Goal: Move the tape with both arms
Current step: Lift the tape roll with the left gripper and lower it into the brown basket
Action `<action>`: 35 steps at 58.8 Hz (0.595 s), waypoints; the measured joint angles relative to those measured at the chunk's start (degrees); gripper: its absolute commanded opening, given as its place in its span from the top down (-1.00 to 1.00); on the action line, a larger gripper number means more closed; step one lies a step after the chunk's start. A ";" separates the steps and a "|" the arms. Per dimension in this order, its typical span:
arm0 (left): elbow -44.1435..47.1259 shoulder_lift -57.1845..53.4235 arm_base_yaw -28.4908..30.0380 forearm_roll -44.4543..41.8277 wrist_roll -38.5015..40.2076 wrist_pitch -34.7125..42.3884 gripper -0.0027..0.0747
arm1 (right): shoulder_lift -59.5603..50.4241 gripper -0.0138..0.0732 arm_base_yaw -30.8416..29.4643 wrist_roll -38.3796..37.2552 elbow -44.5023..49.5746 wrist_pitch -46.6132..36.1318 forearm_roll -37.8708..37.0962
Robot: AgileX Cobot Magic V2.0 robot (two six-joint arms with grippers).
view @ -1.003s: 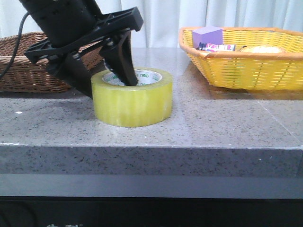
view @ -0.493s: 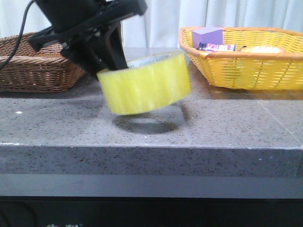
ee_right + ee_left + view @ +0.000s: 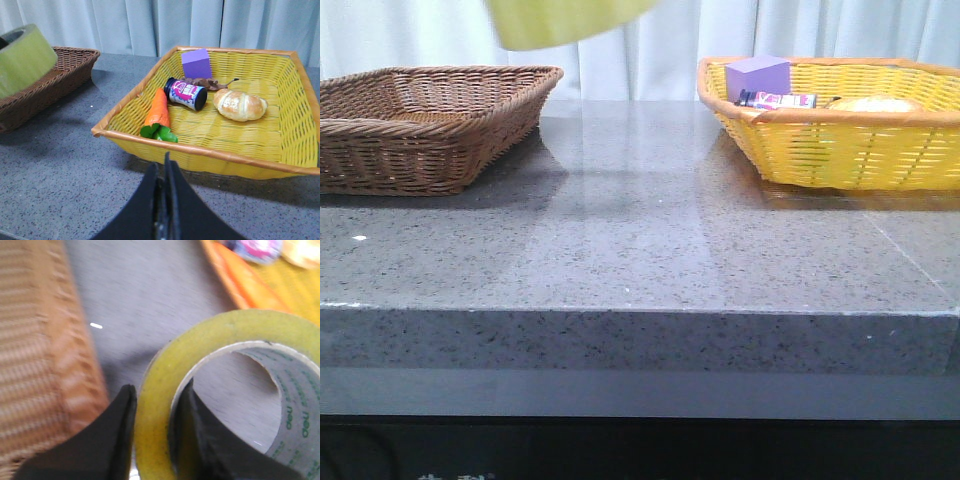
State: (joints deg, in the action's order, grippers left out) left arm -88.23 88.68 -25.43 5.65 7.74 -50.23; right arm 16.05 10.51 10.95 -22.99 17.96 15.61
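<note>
The left gripper's fingers (image 3: 115, 440) pinch the wall of the tape (image 3: 230, 390) between them, one black finger on the yellow outer face and the other inside the white core, where we read green print; the left gripper (image 3: 155, 437) thus carries the roll clear of the table (image 3: 640, 250). In the front view we see only the lower edge of the tape (image 3: 570, 18) at the top of the frame, high above the grey stone surface and nearer the left side, above the right end of the brown basket (image 3: 420, 120); the left arm itself lies out of that view. From the right wrist view the roll (image 3: 25, 57) hangs in the air above the brown basket (image 3: 55, 85); its picture is blurred. The right gripper (image 3: 164, 200) has its fingers pressed together, tips meeting in a thin line, holding nothing; it hovers above the table at the near side of the yellow basket (image 3: 200, 150). In that basket, on the right of the table, we see a purple block (image 3: 196, 63) at the far side, a small jar (image 3: 186, 93) lying on its side, a toy carrot (image 3: 158, 112) toward the left wall, and a croissant (image 3: 239, 105) toward the right. White curtains (image 3: 150, 25) hang behind the table.
</note>
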 measured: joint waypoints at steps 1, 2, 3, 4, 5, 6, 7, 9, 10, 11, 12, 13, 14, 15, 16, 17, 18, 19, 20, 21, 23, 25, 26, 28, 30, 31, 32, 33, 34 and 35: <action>-0.09 0.00 0.63 -0.39 0.00 0.00 0.88 | 0.00 0.96 0.00 0.00 0.00 0.00 0.00; -0.09 0.00 1.56 -0.94 0.00 -0.07 0.88 | 0.00 0.96 0.00 0.00 0.00 0.00 0.00; -0.09 0.00 2.20 -1.36 0.00 -0.07 0.88 | 0.00 0.96 0.00 0.00 0.00 0.00 0.00; -0.14 0.00 3.15 -1.95 0.00 -0.07 0.88 | 0.00 0.96 0.00 0.00 0.00 0.00 0.00; -0.14 0.00 3.79 -2.32 0.00 -0.07 0.88 | 0.00 0.96 0.00 0.00 0.00 0.00 0.00; -0.23 0.00 5.07 -2.95 0.00 -0.07 0.88 | 0.00 0.96 0.00 0.00 0.00 0.00 0.00; -0.23 0.00 6.02 -3.37 0.00 -0.07 0.88 | 0.00 0.96 0.00 0.00 0.00 0.00 0.00; -0.23 0.00 7.59 -4.00 0.00 -0.07 0.88 | 0.00 0.96 0.00 0.00 0.00 0.00 0.00; -0.23 0.00 8.54 -4.12 0.00 -0.07 0.88 | 0.00 0.96 0.00 0.00 0.00 0.00 0.00; -0.23 0.13 9.15 -4.35 0.00 -0.07 0.88 | 0.00 0.96 0.00 0.00 0.00 0.00 0.00; -0.23 0.14 10.05 -4.36 0.00 -0.07 0.88 | 0.00 0.96 0.00 0.00 0.00 0.00 0.00; -0.23 0.23 10.65 -4.45 0.00 -0.07 0.88 | 0.00 0.96 0.00 0.00 0.00 0.00 0.00; -0.23 0.52 11.52 -4.60 0.00 -0.07 0.88 | 0.00 0.96 0.00 0.00 0.00 0.00 0.00; -0.27 0.68 12.07 -4.73 0.00 -0.07 0.87 | 0.00 0.96 0.00 0.00 0.00 0.00 0.00; -0.37 1.01 12.61 -4.74 0.00 -0.07 0.88 | 0.00 0.96 0.00 0.00 0.00 0.00 0.00; -0.37 1.26 13.13 -4.83 0.00 -0.07 0.87 | 0.00 0.96 0.00 0.00 0.00 0.00 0.00; -0.47 1.70 13.86 -4.97 0.00 -0.07 0.87 | 0.00 0.96 0.00 0.00 0.00 0.00 0.00; -0.41 2.00 14.32 -4.97 0.00 -0.07 0.87 | 0.00 0.96 0.00 0.00 0.00 0.00 0.00; -0.50 2.50 14.94 -5.07 0.00 -0.07 0.87 | 0.00 0.96 0.00 0.00 0.00 0.00 0.00; -0.50 2.86 15.34 -5.07 0.00 -0.07 0.87 | 0.00 0.96 0.00 0.00 0.00 0.00 0.00; -0.50 3.77 16.22 -5.10 0.00 -0.07 0.87 | 0.00 0.96 0.00 0.00 0.00 0.00 0.00; -0.50 4.76 16.93 -5.10 0.00 -0.07 0.85 | 0.00 0.96 0.00 0.00 0.00 0.00 0.00; -0.50 5.34 17.29 -5.10 0.00 -0.07 0.83 | 0.00 0.96 0.00 0.00 0.00 0.00 0.00; -0.50 6.15 17.59 -5.20 0.00 -0.07 0.79 | 0.00 0.96 0.00 0.00 0.00 0.00 0.00; -0.50 7.12 17.88 -5.65 0.00 -0.07 0.73 | 0.00 0.96 0.00 0.00 0.00 0.00 0.00; -0.50 7.69 18.03 -5.65 0.00 -0.07 0.68 | 0.00 0.96 0.00 0.00 0.00 0.00 0.00; -0.50 8.20 18.03 -5.65 0.00 -0.07 0.61 | 0.00 0.96 0.00 0.00 0.00 0.00 0.00; -0.50 8.52 18.12 -5.65 0.00 -0.07 0.59 | 0.00 0.96 0.00 0.00 0.00 0.00 0.00; -0.50 8.96 18.12 -5.65 0.00 -0.07 0.53 | 0.00 0.96 0.00 0.00 0.00 0.00 0.00; -0.50 9.21 18.12 -5.65 0.00 -0.07 0.49 | 0.00 0.96 0.00 0.00 0.00 0.00 0.00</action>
State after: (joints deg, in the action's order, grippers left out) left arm -88.73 97.89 -7.31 0.00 7.74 -50.30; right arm 16.05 10.51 10.95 -22.99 17.96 15.61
